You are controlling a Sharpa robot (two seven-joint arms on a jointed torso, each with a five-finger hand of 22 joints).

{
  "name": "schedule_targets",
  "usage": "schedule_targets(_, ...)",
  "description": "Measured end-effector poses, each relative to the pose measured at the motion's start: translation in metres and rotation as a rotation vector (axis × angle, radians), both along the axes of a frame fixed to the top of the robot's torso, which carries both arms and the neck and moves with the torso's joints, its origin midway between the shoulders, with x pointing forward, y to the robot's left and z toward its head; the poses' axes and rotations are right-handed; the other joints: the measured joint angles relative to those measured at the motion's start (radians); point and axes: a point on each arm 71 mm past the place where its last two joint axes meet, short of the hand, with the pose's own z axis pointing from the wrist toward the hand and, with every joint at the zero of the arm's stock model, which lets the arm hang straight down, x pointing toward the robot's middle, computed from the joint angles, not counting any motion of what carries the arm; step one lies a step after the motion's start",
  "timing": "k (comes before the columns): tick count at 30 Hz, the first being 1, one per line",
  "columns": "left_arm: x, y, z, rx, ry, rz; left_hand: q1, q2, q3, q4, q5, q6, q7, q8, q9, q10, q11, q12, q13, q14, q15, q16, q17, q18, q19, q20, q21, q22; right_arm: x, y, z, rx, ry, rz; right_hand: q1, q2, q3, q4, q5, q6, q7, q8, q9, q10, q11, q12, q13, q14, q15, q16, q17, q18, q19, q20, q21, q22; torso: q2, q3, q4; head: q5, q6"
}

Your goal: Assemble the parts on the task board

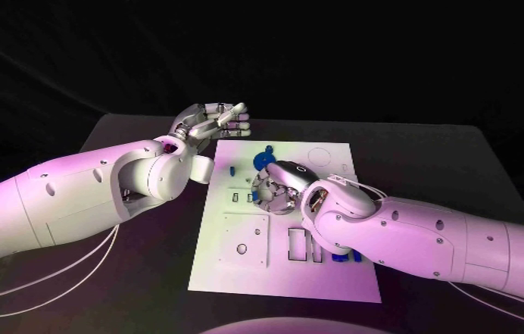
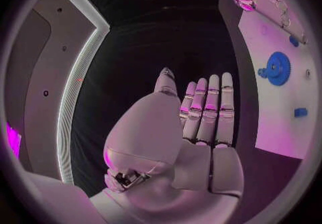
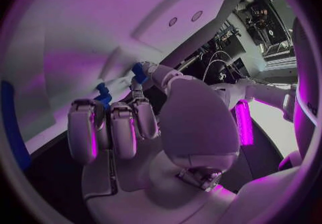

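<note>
The white task board (image 1: 235, 273) lies in the middle of the black table. A blue gear (image 1: 264, 157) (image 2: 276, 68) lies near its far edge. My right hand (image 1: 279, 188) is curled over the board just nearer than the gear. Its thumb and a fingertip pinch a small blue part (image 3: 139, 72) above the board. A second small blue part (image 3: 102, 95) sits behind the other fingers. My left hand (image 1: 214, 123) (image 2: 198, 114) hovers off the board's far left corner, fingers straight and side by side, holding nothing.
Rectangular slots (image 1: 297, 243) and a square plate with holes (image 1: 244, 241) are in the near half of the board. More small blue parts (image 1: 347, 257) lie partly under my right forearm. Another small blue part (image 2: 300, 112) lies on the board near the gear.
</note>
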Motion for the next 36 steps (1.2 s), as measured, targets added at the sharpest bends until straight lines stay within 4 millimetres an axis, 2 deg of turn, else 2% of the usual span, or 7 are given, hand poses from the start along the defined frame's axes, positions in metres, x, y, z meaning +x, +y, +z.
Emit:
schedule_targets(4, 0.0, 0.0001, 0.0, 0.0, 0.0, 0.0, 0.0, 0.0, 0.0, 0.0, 0.0, 0.0, 0.0, 0.0, 0.0, 0.0, 0.0, 0.0, 0.0, 0.0, 0.0, 0.0, 0.0, 0.0, 0.0, 0.0, 0.0, 0.0, 0.0003, -0.0002, -0.001, -0.009, 0.001, 0.0, -0.004, -0.004, -0.001, -0.001, -0.001, -0.001, 0.001, 0.0, 0.026, 0.0, 0.0, 0.0, 0.0, 0.0, 0.0, 0.0, 0.0, 0.0, 0.0, 0.0, 0.0, 0.0, 0.0, 0.0, 0.0, 0.0, -0.001)
schedule_targets(23, -0.0001, 0.0006, 0.0, 0.0, 0.001, 0.001, 0.0, 0.0, -0.003, 0.003, 0.0, 0.0, 0.0, 0.0, 0.002, 0.0, 0.0, 0.0, 0.0, -0.004, -0.004, 0.0, 0.001, 0.0, 0.0, 0.0, 0.0, -0.001, 0.0001, 0.0007, -0.0008, -0.026, -0.008, 0.004, -0.013, -0.013, -0.004, -0.004, -0.009, -0.002, 0.002, 0.0, 0.028, 0.0, 0.0, 0.0, 0.0, 0.0, 0.0, 0.0, 0.001, 0.0, 0.0, 0.0, 0.0, 0.001, 0.0, 0.0002, 0.0002, 0.001, -0.006)
schedule_targets(36, -0.0001, 0.001, -0.0001, 0.001, 0.001, 0.001, 0.0, 0.0, -0.003, 0.003, 0.0, 0.0, 0.0, 0.0, 0.002, 0.0, 0.0, 0.0, 0.0, -0.004, -0.004, 0.0, 0.001, 0.0, 0.0, 0.0, 0.0, -0.001, -0.0003, 0.0, -0.0021, -0.038, -0.013, 0.001, -0.058, -0.048, -0.021, -0.001, -0.018, -0.016, 0.009, -0.014, 0.024, -0.02, 0.009, -0.019, 0.0, 0.0, 0.0, 0.0, 0.001, 0.0, 0.0, 0.0, -0.011, 0.0, 0.001, 0.0001, 0.0004, 0.002, -0.008)
